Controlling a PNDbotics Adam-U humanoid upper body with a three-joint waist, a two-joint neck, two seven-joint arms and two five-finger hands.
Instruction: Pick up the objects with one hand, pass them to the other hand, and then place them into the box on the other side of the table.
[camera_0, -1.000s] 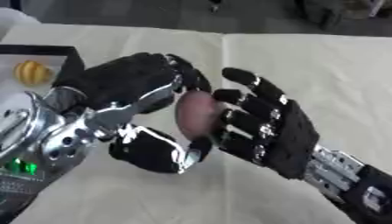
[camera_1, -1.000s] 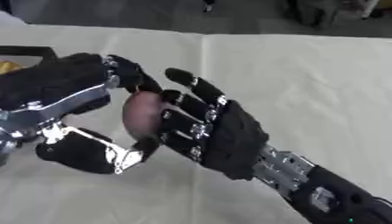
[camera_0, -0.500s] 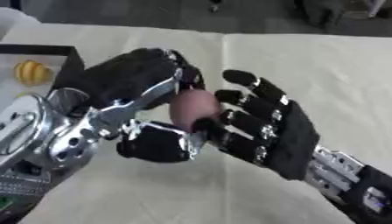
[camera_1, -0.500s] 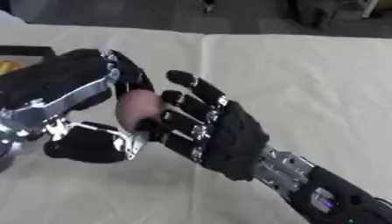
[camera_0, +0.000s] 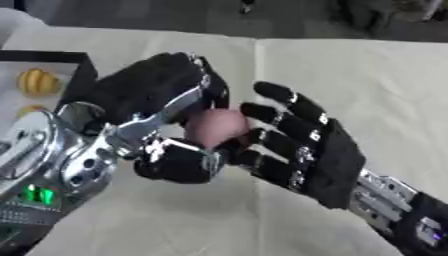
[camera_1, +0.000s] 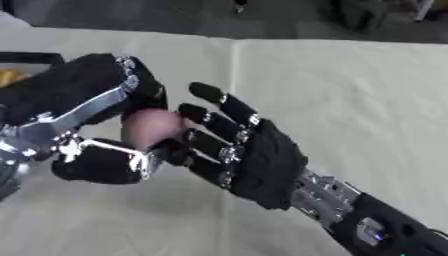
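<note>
Centrally, above the cream tablecloth (camera_0: 350, 75), a handover: left hand (camera_0: 153, 95) and right hand (camera_0: 306, 145) meeting around a small pink rounded object (camera_0: 214, 127), held off the table between them. Left fingers curled over the top of the pink object, thumb (camera_0: 179, 162) hooked in below it, so clamped on it from above and beneath. Right hand reaching in from the lower right, fingers (camera_1: 223, 105) straight and spread apart, tips lying against the far side of the pink object, not wrapped round it. Silver wrist of the left arm (camera_0: 52, 160) low at the left edge, with small green lights. Farther left, at the table's edge, a black-rimmed box (camera_0: 74, 62) with a pale floor, holding a yellow ridged item (camera_0: 37, 81) and, just below that, a second yellowish piece, too hidden to identify.
</note>
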